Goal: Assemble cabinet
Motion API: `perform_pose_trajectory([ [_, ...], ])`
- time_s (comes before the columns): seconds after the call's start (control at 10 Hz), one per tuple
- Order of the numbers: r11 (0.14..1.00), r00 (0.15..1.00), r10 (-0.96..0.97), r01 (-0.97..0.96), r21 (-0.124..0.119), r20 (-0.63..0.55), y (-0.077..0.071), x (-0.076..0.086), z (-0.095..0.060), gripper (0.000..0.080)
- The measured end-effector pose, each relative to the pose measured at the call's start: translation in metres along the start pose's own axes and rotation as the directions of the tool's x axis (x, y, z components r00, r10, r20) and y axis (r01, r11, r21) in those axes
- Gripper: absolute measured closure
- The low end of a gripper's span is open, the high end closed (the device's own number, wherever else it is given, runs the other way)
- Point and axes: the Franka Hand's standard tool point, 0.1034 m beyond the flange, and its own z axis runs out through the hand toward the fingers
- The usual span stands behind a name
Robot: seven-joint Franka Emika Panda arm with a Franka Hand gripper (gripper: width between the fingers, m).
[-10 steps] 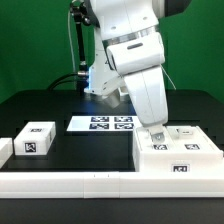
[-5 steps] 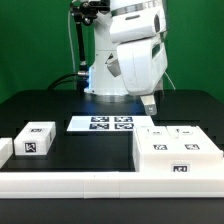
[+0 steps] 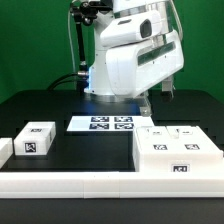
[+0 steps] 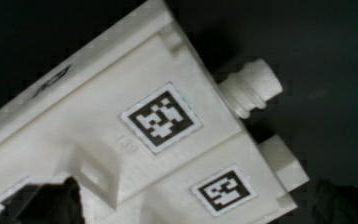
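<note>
The white cabinet body lies at the front of the exterior view's right, its tags facing up and forward. My gripper hangs above its far left corner, clear of it and holding nothing. In the wrist view the cabinet fills much of the frame, with two tags and a round white knob on its edge. The gripper shows there only as two dark fingers set apart at the frame's edge, so it is open. A smaller white tagged block sits apart at the exterior view's left.
The marker board lies flat in the middle, behind the parts. A long low white border rail runs along the front edge. Another white piece shows partly at the far left edge. The robot's base stands at the back.
The gripper has risen from the cabinet's top left corner to just above it, empty. The wrist has turned. The cabinet and the small block have not moved.
</note>
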Motion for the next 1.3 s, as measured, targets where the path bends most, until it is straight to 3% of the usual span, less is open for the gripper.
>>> perform_pose_trajectory([
  [0.2, 0.97, 0.97, 0.242, -0.242, -0.035, -0.003, -0.014, -0.004, -0.01, 0.0151],
  [0.3, 0.913, 0.914, 0.403, -0.404, -0.05, -0.037, -0.024, -0.001, -0.01, 0.0151],
  [0.4, 0.853, 0.853, 0.517, -0.52, -0.045, -0.069, -0.037, 0.001, -0.004, 0.0151],
  [0.5, 0.802, 0.8, 0.595, -0.598, -0.012, -0.08, -0.038, -0.002, 0.001, 0.0151],
  [0.9, 0.684, 0.682, 0.728, -0.729, 0.011, -0.068, -0.044, 0.0, 0.002, 0.0151],
  [1.1, 0.663, 0.663, 0.748, -0.748, -0.012, -0.036, -0.056, 0.0, 0.008, 0.0151],
  [1.2, 0.677, 0.678, 0.735, -0.735, -0.041, -0.033, -0.064, 0.0, 0.014, 0.0151],
  [1.3, 0.684, 0.686, 0.726, -0.728, -0.047, -0.051, -0.066, -0.002, 0.018, 0.0151],
])
